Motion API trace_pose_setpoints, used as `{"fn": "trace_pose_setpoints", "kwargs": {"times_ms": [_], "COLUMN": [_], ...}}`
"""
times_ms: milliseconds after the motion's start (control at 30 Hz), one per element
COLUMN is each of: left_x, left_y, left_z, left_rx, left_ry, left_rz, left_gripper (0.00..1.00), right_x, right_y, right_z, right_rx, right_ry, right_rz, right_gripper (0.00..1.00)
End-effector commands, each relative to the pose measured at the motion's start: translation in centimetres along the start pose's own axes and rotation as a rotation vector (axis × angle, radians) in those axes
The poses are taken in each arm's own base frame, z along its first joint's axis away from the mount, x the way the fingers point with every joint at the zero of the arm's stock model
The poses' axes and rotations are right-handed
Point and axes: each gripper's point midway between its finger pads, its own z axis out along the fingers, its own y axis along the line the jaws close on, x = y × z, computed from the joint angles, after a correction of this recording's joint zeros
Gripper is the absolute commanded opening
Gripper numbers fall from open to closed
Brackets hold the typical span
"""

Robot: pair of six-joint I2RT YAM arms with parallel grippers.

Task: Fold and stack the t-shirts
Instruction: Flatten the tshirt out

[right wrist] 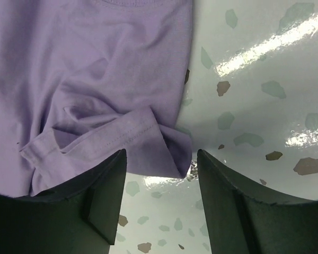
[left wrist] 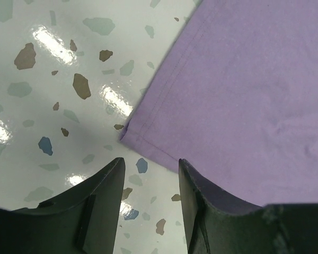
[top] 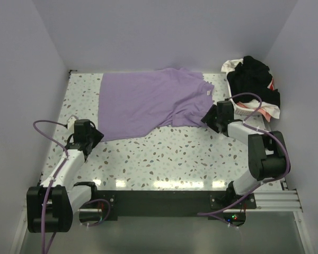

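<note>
lilac t-shirt (top: 148,103) lies spread on the table (top: 175,153), centre toward twelve o'clock, and both arms are at its edges. the other shirts (top: 254,79), black with white and pink-red, sit heaped at two o'clock.

the risk is on the right. the sleeve (right wrist: 111,140) under the right gripper (right wrist: 161,159) is bunched and doubled over itself, so a pinch here could take several layers, or just the loose fold, and drag the wrinkle into the fold. on the left, the hem corner (left wrist: 128,136) sits just beyond the fingertips toward twelve o'clock and a touch off-centre. close too early and the left gripper (left wrist: 151,169) nips bare table, or catches only a sliver that slips on the lift. uneven grips would skew the whole shirt.

now the hands. left gripper at the shirt's eight o'clock corner: jaws parted about halfway, nothing between them. whether a finger brushes the cloth, can't tell. right gripper at the shirt's four o'clock: jaws wider, straddling the sleeve edge, gripping nothing.
</note>
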Motion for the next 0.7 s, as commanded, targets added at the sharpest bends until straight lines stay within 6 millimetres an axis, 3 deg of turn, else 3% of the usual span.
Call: {"fn": "trace_pose_setpoints", "kwargs": {"times_ms": [0,100,267,367,500,667], "left_x": [-1.9,-1.8,-1.7,-1.8,-1.5,-0.7], "left_y": [-1.3,-1.4,-0.9,-0.7,0.0,0.9], "left_z": [-0.5,-0.4,-0.2,-0.2,0.0,0.7], "left_rx": [0.028,0.030,0.011,-0.003,-0.035,-0.071], "left_ry": [-0.052,-0.047,-0.046,-0.052,-0.047,-0.026], "left_rz": [0.000,0.001,0.004,0.006,0.005,-0.014], "left_gripper": [0.50,0.49,0.49,0.49,0.49,0.49], "right_x": [-1.3,-0.8,-0.2,-0.4,-1.7,-1.8], "right_y": [0.7,0.9,1.2,1.3,2.1,1.7], "right_z": [0.3,0.9,1.3,0.6,-1.5,-4.2], "right_rx": [-0.012,-0.026,-0.040,-0.035,-0.062,-0.060], "right_ry": [-0.053,-0.036,-0.001,0.002,-0.035,-0.048], "right_rz": [0.023,0.043,0.062,0.042,0.018,-0.011], "right_gripper": [0.58,0.49,0.13,0.01,0.00,0.00]}}
